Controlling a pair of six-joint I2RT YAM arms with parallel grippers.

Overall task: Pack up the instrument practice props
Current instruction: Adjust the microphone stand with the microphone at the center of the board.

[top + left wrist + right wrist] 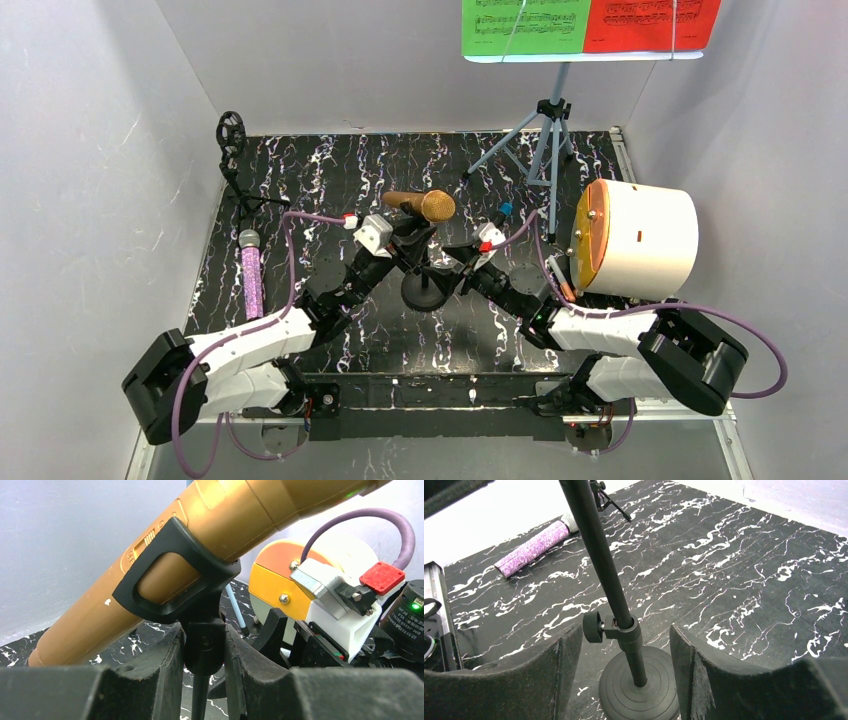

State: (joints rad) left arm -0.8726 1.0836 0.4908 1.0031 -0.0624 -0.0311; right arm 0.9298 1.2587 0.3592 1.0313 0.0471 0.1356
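Centre: gold microphone (420,205) sits in clip of thin black round-based mic stand (597,555). Left gripper (205,650) pinches stand neck under clip; right gripper (626,650) gapes around pole, touching nothing. Purple glitter microphone (250,275) lies left, pale blue tripod music rack (548,140) upper right. Nothing looks packed yet.

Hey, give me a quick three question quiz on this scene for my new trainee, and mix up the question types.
1. True or false: the gold mic lies flat on the table.
2. At the stand, the left gripper and right gripper are: A both shut, B left shut, right open, C both open.
3. Fill in: the purple mic lies on the table's ___ side.
Key: 1 false; 2 B; 3 left.
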